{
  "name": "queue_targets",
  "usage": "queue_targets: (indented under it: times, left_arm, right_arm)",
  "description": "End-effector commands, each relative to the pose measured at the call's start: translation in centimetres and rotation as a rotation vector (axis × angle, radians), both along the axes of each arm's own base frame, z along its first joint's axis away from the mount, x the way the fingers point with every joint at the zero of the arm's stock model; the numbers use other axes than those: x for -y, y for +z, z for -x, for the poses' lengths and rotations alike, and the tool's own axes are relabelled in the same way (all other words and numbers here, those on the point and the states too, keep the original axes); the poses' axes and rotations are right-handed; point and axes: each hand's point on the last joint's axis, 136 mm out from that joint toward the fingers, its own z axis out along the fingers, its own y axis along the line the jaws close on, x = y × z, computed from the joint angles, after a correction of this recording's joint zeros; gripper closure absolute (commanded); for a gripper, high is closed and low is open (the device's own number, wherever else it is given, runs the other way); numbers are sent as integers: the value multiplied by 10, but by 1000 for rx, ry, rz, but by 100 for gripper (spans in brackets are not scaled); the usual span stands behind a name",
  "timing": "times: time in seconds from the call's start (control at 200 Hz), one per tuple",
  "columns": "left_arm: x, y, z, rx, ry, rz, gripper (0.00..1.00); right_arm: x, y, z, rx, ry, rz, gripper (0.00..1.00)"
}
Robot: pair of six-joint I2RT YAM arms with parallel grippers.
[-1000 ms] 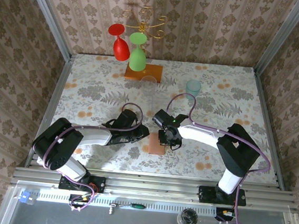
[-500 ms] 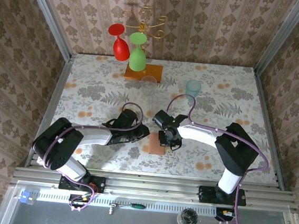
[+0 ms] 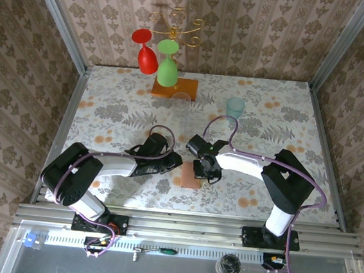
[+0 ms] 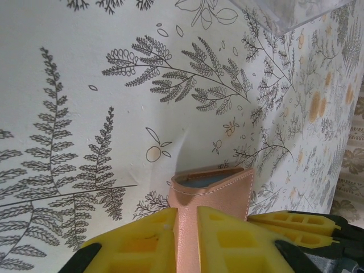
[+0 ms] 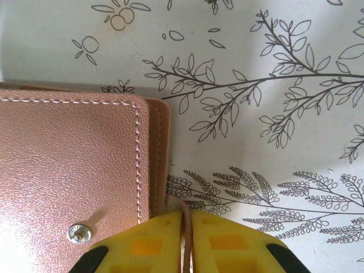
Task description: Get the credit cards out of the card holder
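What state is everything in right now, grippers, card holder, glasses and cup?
card holder, folded, pinched by both grippers
left gripper, shut on it
right gripper, shut on its edge
red glass, hanging upside down
green glass, hanging upside down
teal cup, upright

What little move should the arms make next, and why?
Probably draw the right gripper gently away from the left gripper to spread the card holder open: each is pinched on a salmon edge of it, and it lies folded.
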Motion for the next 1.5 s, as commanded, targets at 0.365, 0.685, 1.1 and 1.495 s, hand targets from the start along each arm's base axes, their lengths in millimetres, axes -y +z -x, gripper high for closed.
queue_targets:
  times: [0.365,0.685,1.1,1.495]
  left_arm:
    - [0,8,-4,17,16,27,83]
    - [-19,12,-8,31,56,30,83]
    - [-52,19,-3,56,111,9,83]
    - [-69,42,-3,125,108,-53,82]
  right_arm:
    - [12,32,-15,55,-13,9,90]
    - [11,53,-27,93,-9,9,91]
    - [-5,79,-39,127,-1,-28,91]
    - [-33,88,-40,111,93,-59,92]
